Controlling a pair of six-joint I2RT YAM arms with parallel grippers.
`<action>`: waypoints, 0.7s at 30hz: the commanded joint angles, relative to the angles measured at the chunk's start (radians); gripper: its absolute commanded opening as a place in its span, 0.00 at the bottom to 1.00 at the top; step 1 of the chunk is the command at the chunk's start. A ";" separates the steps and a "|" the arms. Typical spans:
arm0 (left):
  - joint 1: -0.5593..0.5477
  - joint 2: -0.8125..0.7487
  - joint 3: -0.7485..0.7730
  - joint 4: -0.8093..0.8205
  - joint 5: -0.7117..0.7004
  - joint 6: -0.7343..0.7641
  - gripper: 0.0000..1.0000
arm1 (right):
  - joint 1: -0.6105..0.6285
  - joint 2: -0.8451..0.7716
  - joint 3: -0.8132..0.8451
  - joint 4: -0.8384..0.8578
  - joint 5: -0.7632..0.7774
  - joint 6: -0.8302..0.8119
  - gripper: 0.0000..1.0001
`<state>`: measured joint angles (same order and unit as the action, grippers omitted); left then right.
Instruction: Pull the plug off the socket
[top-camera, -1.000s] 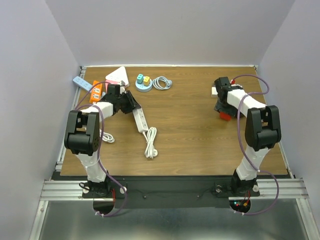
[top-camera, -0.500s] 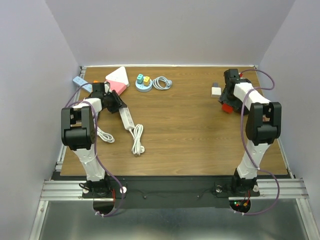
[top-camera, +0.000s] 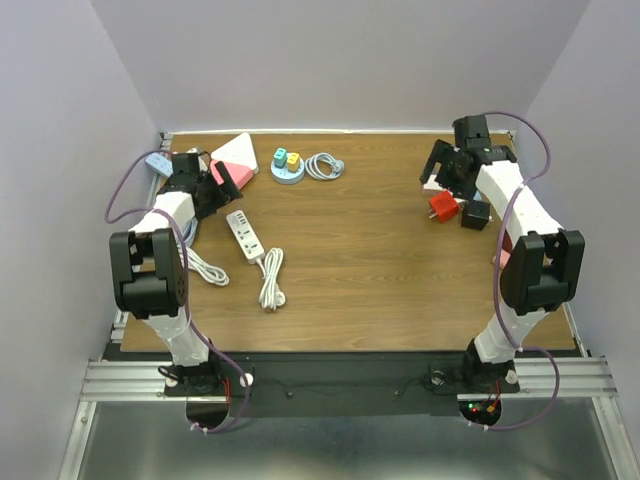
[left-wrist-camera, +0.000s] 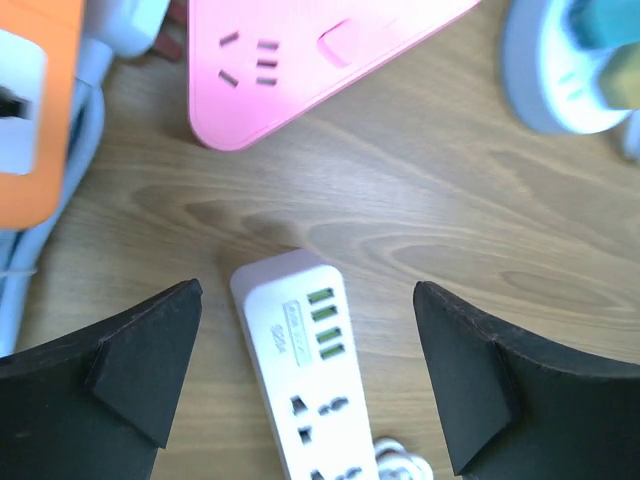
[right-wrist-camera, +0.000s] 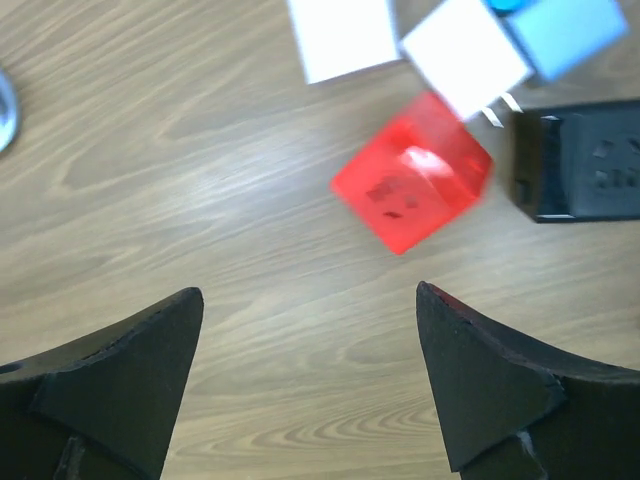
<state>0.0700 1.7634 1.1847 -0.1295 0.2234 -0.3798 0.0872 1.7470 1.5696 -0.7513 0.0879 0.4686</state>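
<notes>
A white power strip (top-camera: 246, 237) with green USB ports lies flat on the table, its coiled cord (top-camera: 270, 281) trailing toward me. My left gripper (top-camera: 210, 197) hovers open over the strip's far end (left-wrist-camera: 300, 340), touching nothing. On the right lie a red cube socket (right-wrist-camera: 412, 172) and a black cube socket (right-wrist-camera: 585, 165). A white plug (right-wrist-camera: 465, 55) with bare prongs and a blue part rests just beyond them. My right gripper (right-wrist-camera: 310, 292) is open above bare wood short of the red cube (top-camera: 443, 206). In the top view the right gripper (top-camera: 446, 178) sits just behind it.
A pink triangular socket (left-wrist-camera: 300, 60), an orange strip (left-wrist-camera: 35, 110) and a round light-blue socket base (top-camera: 287, 168) crowd the far left. A coiled white cable (top-camera: 323, 165) lies beside them. A loose white cord (top-camera: 205, 269) runs along the left edge. A white block (right-wrist-camera: 340, 35) sits near the plug.
Both grippers have opened. The left one let go of the white strip and drew back left. The right one released the red cube and lifted away; a black cube now shows beside it.
</notes>
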 joint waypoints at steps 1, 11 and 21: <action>0.004 -0.146 0.015 0.002 0.002 -0.036 0.99 | 0.078 0.008 0.059 0.053 -0.201 -0.085 0.91; -0.176 -0.257 -0.194 0.183 0.367 -0.123 0.80 | 0.201 0.370 0.458 0.234 -0.344 -0.093 0.85; -0.308 -0.202 -0.362 0.399 0.361 -0.261 0.00 | 0.269 0.683 0.708 0.418 -0.580 -0.117 0.81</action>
<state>-0.2428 1.5391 0.8310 0.1463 0.5758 -0.5865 0.3321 2.4130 2.2402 -0.4709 -0.3717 0.3798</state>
